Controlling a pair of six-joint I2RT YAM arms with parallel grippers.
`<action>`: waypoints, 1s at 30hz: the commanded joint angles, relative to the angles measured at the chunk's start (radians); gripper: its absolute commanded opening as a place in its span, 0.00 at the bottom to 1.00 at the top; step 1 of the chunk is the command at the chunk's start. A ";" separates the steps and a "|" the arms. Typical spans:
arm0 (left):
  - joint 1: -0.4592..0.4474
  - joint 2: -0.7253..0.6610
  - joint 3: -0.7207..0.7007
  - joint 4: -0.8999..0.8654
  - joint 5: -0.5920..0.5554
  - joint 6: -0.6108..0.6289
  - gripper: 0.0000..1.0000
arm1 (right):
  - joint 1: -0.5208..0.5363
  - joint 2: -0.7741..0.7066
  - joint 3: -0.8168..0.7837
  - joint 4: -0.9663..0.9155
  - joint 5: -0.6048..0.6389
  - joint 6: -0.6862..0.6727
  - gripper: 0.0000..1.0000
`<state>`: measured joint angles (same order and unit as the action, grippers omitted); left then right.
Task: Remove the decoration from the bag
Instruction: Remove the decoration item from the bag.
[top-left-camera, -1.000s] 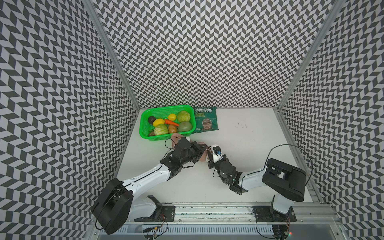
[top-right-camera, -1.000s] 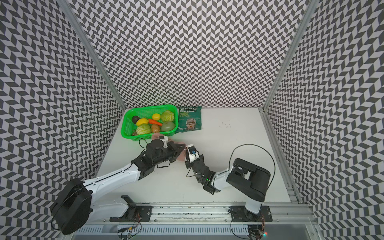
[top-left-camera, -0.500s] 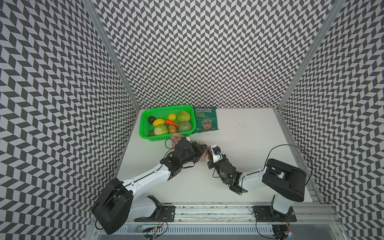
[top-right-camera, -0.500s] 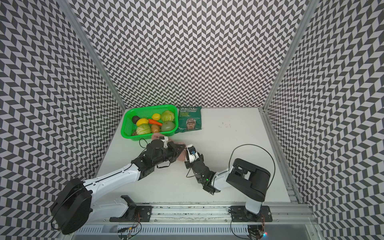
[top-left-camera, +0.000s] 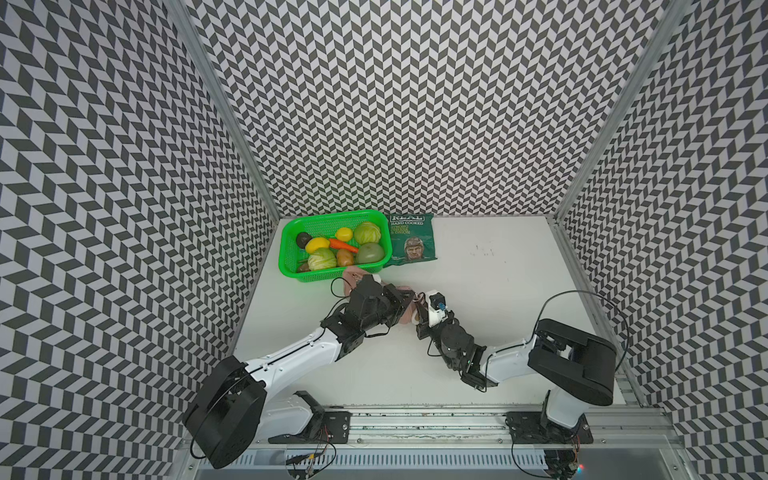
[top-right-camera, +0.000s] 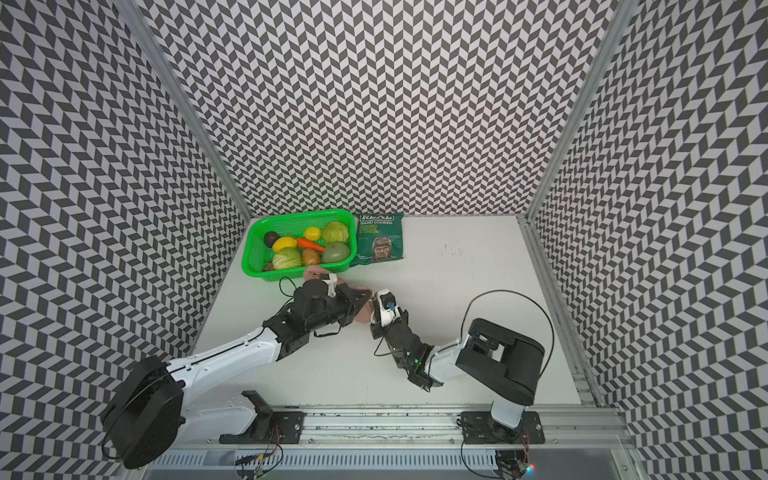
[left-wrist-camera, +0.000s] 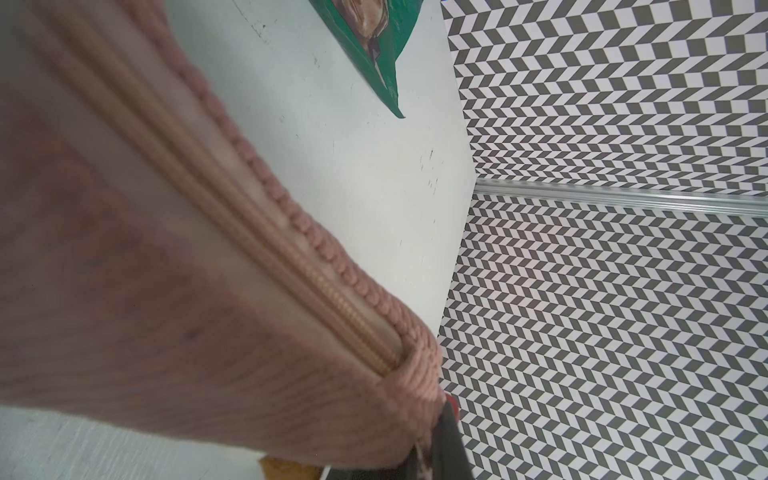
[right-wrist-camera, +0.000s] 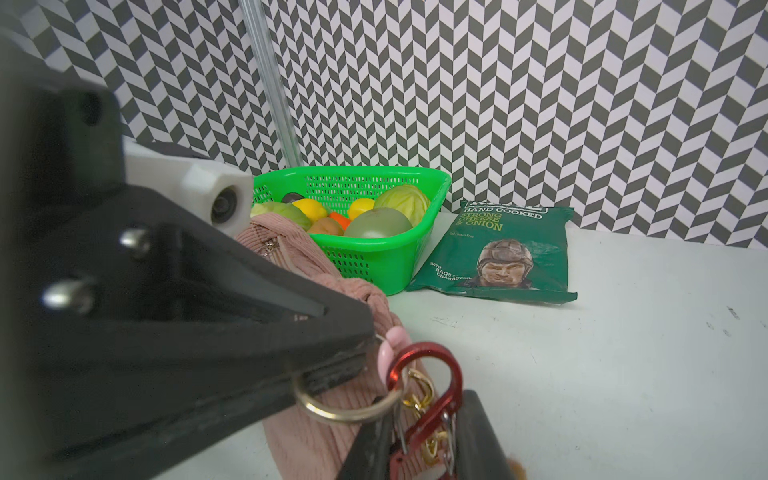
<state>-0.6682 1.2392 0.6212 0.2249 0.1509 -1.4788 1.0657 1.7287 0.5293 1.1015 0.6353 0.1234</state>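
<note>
The pink ribbed bag (top-left-camera: 356, 276) (right-wrist-camera: 309, 436) lies in front of the basket, and its zipper fills the left wrist view (left-wrist-camera: 232, 232). My left gripper (top-left-camera: 409, 296) (right-wrist-camera: 357, 345) is shut at the bag's end, pinching its gold ring (right-wrist-camera: 345, 413). The decoration's red clasp (right-wrist-camera: 428, 390) hangs on that ring. My right gripper (top-left-camera: 419, 309) (right-wrist-camera: 424, 449) is shut on the clasp, one finger on each side. Of the plush decoration only a brown fuzzy bit (right-wrist-camera: 517, 469) shows at the frame's edge.
A green basket (top-left-camera: 291, 266) (right-wrist-camera: 415, 237) of toy fruit and vegetables stands just behind the bag. A dark green crisp packet (top-left-camera: 411, 245) (right-wrist-camera: 507, 257) lies flat beside it. Patterned walls close in three sides of the white table (top-left-camera: 498, 299).
My right gripper's fingers have closed a little further onto the red clasp. Both arms have stayed almost where they were.
</note>
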 joint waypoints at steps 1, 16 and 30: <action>0.001 -0.031 0.028 0.016 -0.023 0.006 0.00 | -0.010 -0.030 -0.020 0.002 0.053 0.095 0.04; 0.001 -0.030 0.023 0.016 -0.025 0.002 0.00 | -0.016 -0.044 0.001 -0.050 0.115 0.268 0.02; 0.002 -0.053 0.016 0.008 -0.049 -0.001 0.00 | -0.059 -0.070 -0.032 -0.124 0.198 0.369 0.00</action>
<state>-0.6804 1.2350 0.6212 0.2291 0.1505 -1.4853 1.0683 1.6794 0.5285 1.0176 0.6399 0.4397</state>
